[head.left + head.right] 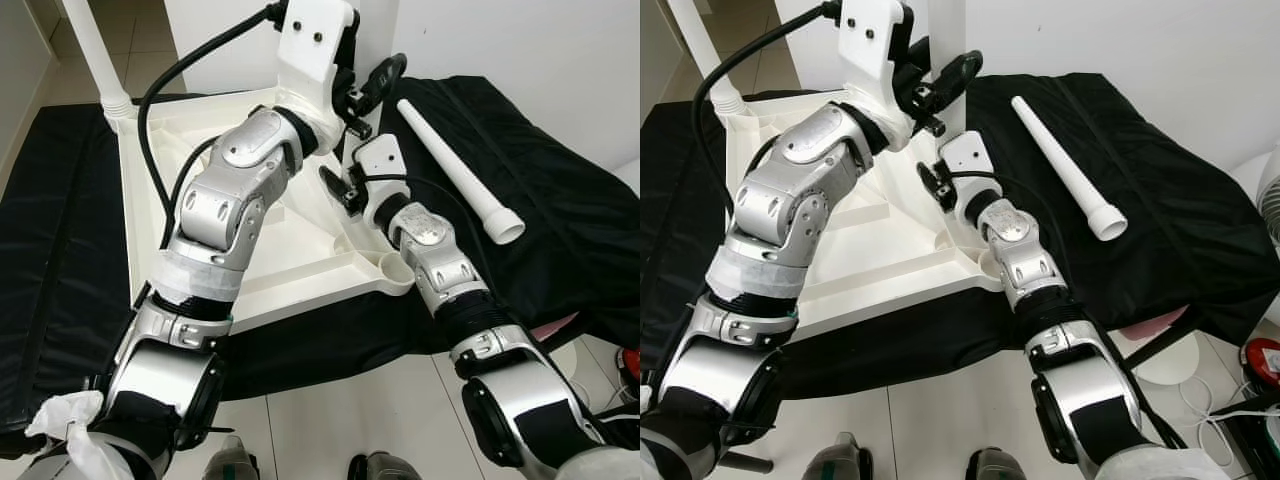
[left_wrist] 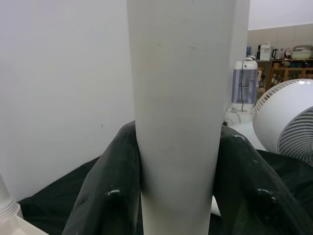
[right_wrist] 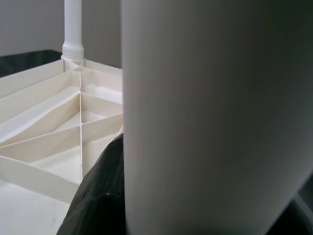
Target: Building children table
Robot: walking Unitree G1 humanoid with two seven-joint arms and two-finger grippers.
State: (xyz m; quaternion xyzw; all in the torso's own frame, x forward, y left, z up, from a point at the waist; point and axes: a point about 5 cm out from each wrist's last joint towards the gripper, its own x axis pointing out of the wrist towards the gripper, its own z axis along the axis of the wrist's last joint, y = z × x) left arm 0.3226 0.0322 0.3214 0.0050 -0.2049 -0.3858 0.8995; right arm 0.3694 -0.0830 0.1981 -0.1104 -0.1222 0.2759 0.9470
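Observation:
A white table top point(image 1: 200, 130) lies upside down on a black cloth point(image 1: 60, 250). One white leg point(image 1: 95, 50) stands screwed into its far left corner. At the far right corner a second white leg point(image 2: 178, 98) stands upright. My left gripper point(image 1: 372, 88) is shut on it higher up, a black finger point(image 2: 105, 191) on each side. My right gripper point(image 1: 340, 185) holds the same leg point(image 3: 210, 112) lower, close to the table top's ribs. A third leg point(image 1: 455, 165) lies loose on the cloth to the right.
An open leg socket point(image 1: 395, 268) shows at the table top's near right corner. A white fan point(image 2: 288, 127) stands off to the right. A red object point(image 1: 1260, 360) and cables lie on the tiled floor at the right. A white wall is behind.

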